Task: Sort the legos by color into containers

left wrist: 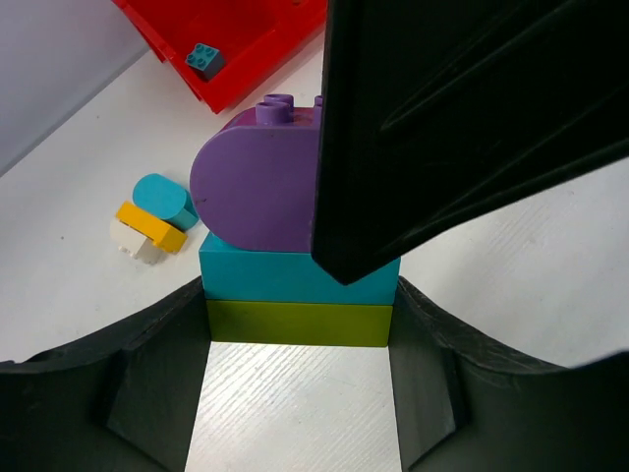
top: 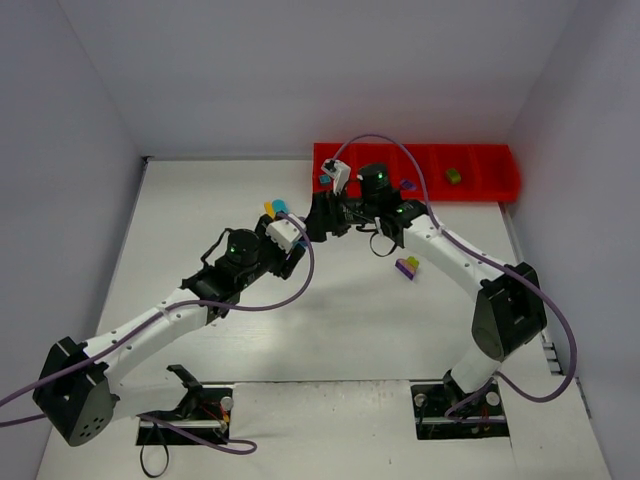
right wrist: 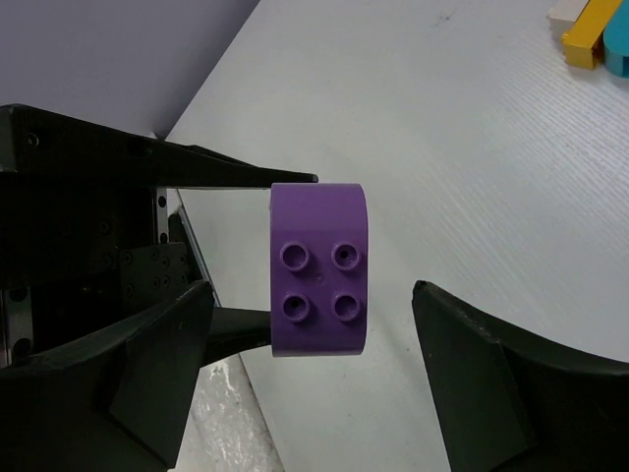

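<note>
left gripper [left wrist: 300,295] clenched on lego stack [left wrist: 295,265], olive base brick [left wrist: 299,324] wedged between its fingers; right gripper [right wrist: 313,329] spread wide, purple top brick [right wrist: 317,221] between jaws, gaps both sides

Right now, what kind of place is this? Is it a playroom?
Probably a robot test bench, not a playroom: a left arm and a right arm bolted to a white table, plain walls boxing it in, and a red sorting tray.

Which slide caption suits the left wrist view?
Left gripper holding an olive, teal and purple brick stack near the red tray.
</note>
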Action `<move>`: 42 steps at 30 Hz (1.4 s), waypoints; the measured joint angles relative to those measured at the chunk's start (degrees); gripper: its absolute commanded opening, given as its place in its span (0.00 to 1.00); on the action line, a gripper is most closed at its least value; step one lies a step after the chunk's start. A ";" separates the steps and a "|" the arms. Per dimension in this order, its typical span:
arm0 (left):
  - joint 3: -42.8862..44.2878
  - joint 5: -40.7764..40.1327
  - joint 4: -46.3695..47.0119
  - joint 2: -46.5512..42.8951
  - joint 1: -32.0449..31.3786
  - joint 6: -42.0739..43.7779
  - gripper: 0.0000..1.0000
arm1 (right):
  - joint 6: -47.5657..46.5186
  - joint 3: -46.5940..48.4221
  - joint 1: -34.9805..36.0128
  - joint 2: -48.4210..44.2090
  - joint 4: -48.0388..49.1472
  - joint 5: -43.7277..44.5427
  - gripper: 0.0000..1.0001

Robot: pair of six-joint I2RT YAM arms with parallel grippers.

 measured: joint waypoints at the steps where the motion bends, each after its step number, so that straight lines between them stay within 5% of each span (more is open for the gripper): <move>1: 0.00 0.02 0.00 0.00 -0.09 0.11 0.01 | 0.00 0.00 0.09 0.07 -0.07 0.02 0.71; 4: 0.00 0.07 -0.02 0.00 -0.39 0.35 0.01 | -0.35 0.04 0.44 0.07 -0.02 0.13 0.45; 5: 0.00 0.07 -0.02 0.00 -0.50 0.35 0.01 | -0.31 0.11 0.44 0.09 -0.07 0.17 0.29; 9: -0.02 0.24 0.20 0.00 -0.63 0.26 0.00 | -0.28 0.50 0.44 0.09 -0.48 1.05 0.03; 22: -1.73 0.92 4.04 0.46 -0.63 -4.00 0.00 | -3.96 2.93 0.00 -0.11 -5.18 3.61 0.00; 32: -5.73 1.11 0.59 -0.42 -0.63 -5.22 0.00 | -9.92 8.92 -18.93 -0.13 -4.31 18.80 0.00; 42: -6.36 1.09 0.52 -7.69 -0.63 -5.55 0.00 | -15.41 16.79 -23.34 13.88 -1.01 38.10 0.00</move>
